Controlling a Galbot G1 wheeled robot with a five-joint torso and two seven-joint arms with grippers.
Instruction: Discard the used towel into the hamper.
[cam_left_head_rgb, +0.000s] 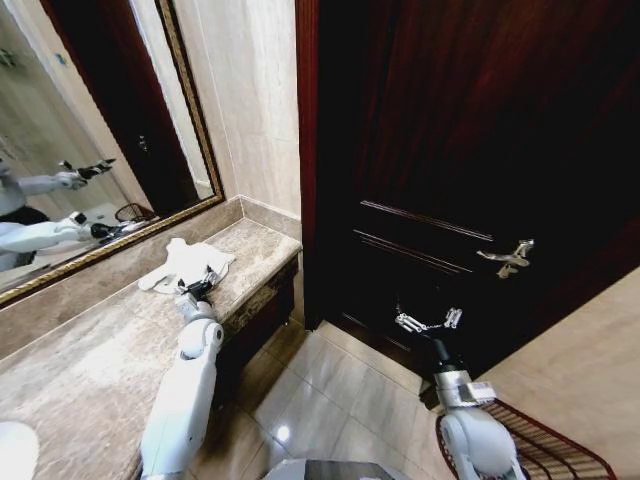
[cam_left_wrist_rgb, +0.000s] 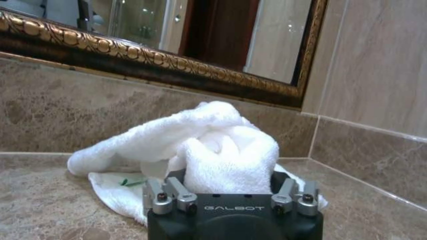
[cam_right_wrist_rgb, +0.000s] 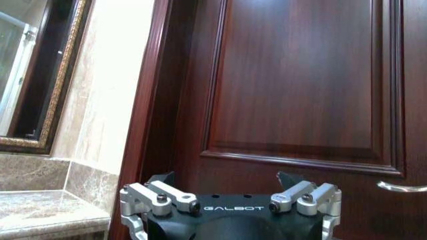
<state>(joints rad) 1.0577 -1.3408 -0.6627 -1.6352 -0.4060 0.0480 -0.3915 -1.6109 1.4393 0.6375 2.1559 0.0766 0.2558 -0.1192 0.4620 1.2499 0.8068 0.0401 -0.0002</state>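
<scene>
Head view shows me a dark wooden door (cam_left_head_rgb: 480, 150) that takes most of the right side, with a metal lever handle (cam_left_head_rgb: 507, 256) on it. On the left a marble counter (cam_left_head_rgb: 90, 370) runs along the wall under a mirror with gold frame (cam_left_head_rgb: 110, 245). On the floor at the lower right corner I see the hamper (cam_left_head_rgb: 545, 445), a dark reddish wire basket, partly hidden behind my right arm.

The white towel (cam_left_head_rgb: 185, 262) lies on the counter near the far corner, crumpled. My left gripper (cam_left_head_rgb: 198, 287) is stretched over the counter and reaches the near edge of the towel. In the left wrist view the towel (cam_left_wrist_rgb: 220, 150) is bunched up between the two fingers (cam_left_wrist_rgb: 293, 192), and the fingers are still wide open and closing, so I judge it does not yet grasp the towel, which is well apart from the hamper.

My right gripper (cam_left_head_rgb: 428, 321) hangs in the air in front of the door, above the tile floor. Its fingers (cam_right_wrist_rgb: 160, 192) are spread wide with nothing between them.
</scene>
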